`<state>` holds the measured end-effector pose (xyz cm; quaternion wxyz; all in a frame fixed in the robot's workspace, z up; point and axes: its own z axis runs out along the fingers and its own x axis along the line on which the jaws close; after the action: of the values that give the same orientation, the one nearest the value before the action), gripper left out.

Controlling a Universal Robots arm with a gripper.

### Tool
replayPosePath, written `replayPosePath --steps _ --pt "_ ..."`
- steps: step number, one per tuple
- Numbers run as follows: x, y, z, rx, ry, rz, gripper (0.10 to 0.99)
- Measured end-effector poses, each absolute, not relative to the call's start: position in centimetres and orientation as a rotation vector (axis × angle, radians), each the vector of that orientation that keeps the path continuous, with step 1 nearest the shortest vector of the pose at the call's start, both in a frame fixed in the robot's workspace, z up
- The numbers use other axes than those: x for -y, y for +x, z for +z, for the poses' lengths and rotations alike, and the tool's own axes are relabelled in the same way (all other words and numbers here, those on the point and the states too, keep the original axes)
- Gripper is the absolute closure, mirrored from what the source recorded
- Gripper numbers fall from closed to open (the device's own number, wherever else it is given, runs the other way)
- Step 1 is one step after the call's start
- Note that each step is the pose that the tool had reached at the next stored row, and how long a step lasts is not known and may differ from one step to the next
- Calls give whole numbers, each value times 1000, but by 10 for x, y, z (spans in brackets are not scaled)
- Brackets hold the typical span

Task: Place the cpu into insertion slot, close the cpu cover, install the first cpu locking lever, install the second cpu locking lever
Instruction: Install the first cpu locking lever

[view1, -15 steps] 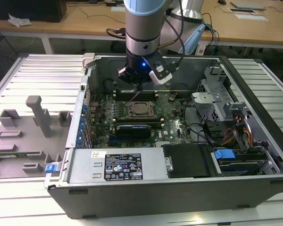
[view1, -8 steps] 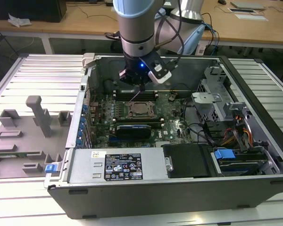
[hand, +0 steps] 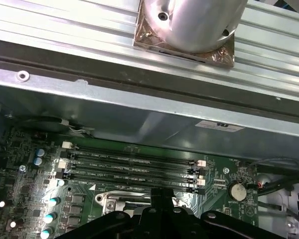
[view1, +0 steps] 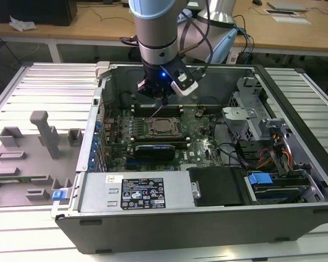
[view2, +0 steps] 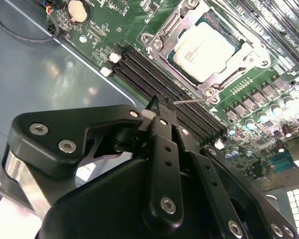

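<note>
cpu (view1: 163,126) sits in the insertion slot (view1: 151,127), centre of the exterior view, cpu cover (view2: 172,27) down over it. gripper (view2: 156,107), fingers pressed together on nothing, hovers just beside the thin locking lever (view2: 189,102); first-lever step by my read, needs a clean catch on that wire

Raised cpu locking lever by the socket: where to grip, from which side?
Grip the locking lever at its free end, from above on the memory slots side. Thin wire hinged at the insertion slot, so likely only its raised tip is clear; the gripper sits there.
</note>
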<state>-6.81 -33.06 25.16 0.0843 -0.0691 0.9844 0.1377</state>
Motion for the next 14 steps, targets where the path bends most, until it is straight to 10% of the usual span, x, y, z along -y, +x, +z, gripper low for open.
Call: replayPosePath --steps 14 --pt "331 -80 237 -2871 -216 396 980"
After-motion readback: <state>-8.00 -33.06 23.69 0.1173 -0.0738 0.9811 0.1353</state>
